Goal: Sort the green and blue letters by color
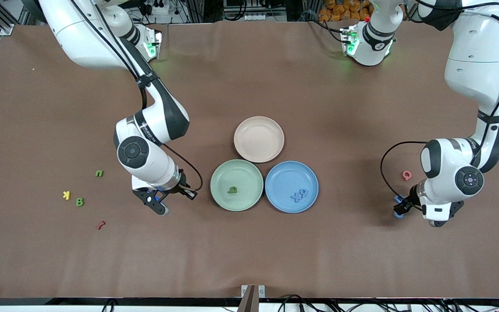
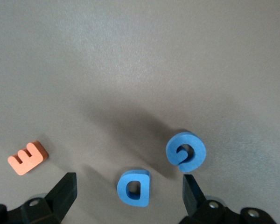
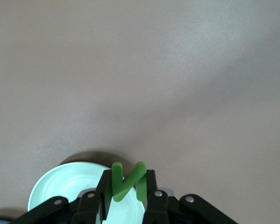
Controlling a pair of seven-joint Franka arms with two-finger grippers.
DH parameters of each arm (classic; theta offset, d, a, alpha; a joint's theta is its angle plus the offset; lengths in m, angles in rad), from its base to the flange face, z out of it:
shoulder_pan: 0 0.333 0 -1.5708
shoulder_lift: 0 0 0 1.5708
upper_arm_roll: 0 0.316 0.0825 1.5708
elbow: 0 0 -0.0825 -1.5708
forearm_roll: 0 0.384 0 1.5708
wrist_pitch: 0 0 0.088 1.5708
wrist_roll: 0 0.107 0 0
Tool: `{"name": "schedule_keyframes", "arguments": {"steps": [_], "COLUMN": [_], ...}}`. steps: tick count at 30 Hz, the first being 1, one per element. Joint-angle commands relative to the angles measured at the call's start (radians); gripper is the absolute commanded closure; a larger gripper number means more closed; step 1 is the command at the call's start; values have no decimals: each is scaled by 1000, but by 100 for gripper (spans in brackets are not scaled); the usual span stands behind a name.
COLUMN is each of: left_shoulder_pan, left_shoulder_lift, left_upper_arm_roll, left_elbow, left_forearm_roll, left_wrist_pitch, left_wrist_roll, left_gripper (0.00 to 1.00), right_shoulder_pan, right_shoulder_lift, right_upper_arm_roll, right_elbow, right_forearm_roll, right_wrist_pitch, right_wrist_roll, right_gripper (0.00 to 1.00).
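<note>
The green N (image 3: 128, 182) is pinched upright between the fingers of the right gripper (image 3: 129, 196), which hangs above the bare cloth just beside the green plate (image 1: 219, 173), toward the right arm's end of the table. One green letter (image 1: 232, 190) already lies in that plate, and two blue ones, an X (image 1: 296, 197) and a small rounded piece (image 1: 303, 191), lie touching in the blue plate (image 1: 275, 177) next to it. The beige plate (image 1: 259, 139) sits farther from the front camera, against the green one.

The left gripper (image 2: 130, 196) hovers low with its jaws spread wide around the blue D (image 2: 134, 187), gripping nothing; the blue G (image 2: 186, 151) lies just beside, the orange E (image 2: 27, 157) a little apart, a pink Q (image 1: 406, 175) nearby.

Loose near the right arm: a green u (image 1: 98, 173), green B (image 1: 79, 201), yellow K (image 1: 66, 195) and a dark red piece (image 1: 100, 225).
</note>
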Motion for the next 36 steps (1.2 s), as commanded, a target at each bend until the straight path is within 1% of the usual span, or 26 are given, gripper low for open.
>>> {"name": "schedule_keyframes", "arguments": {"steps": [1, 11, 19, 22, 26, 27, 30, 31, 33, 35, 36], "left_shoulder_pan": [-2, -13, -19, -18, -16, -16, -16, -18, -25, -34, -36], "left_shoulder_lift": [-25, -23, -23, -23, -23, -23, -23, -23, -22, -20, -20], "left_upper_arm_roll": [0, -1, -1, -1, -1, -1, -1, -1, 0, 2, 2], "left_elbow": [-65, -69, -71, -69, -69, -71, -71, -71, -71, -71, -72], "left_forearm_roll": [-8, -8, -8, -8, -8, -8, -8, -8, -8, -8, -8], "left_wrist_pitch": [61, 66, 66, 66, 69, 69, 69, 70, 70, 72, 72], "left_wrist_roll": [-17, -35, -40, -40, -40, -40, -43, -44, -54, -70, -77], "left_gripper": [0, 0, 1, 26, 53, 58, 69, 70, 74, 82, 84], "right_shoulder_pan": [29, 103, 153, 176, 198, 203, 213, 215, 216, 216, 218], "right_shoulder_lift": [30, 87, 127, 153, 167, 168, 168, 171, 177, 177, 177], "right_upper_arm_roll": [-2, -4, -4, -5, -5, -5, -5, -5, -5, -5, -5], "right_elbow": [32, 32, 51, 73, 81, 81, 79, 79, 79, 79, 79], "right_forearm_roll": [1, -4, -10, -12, -18, -25, -44, -49, -50, -50, -50], "right_wrist_pitch": [18, 169, 195, 195, 196, 195, 193, 193, 193, 193, 193], "right_wrist_roll": [47, 167, 221, 247, 270, 274, 300, 310, 322, 323, 323], "right_gripper": [100, 100, 100, 100, 100, 100, 100, 98, 84, 73, 69]}}
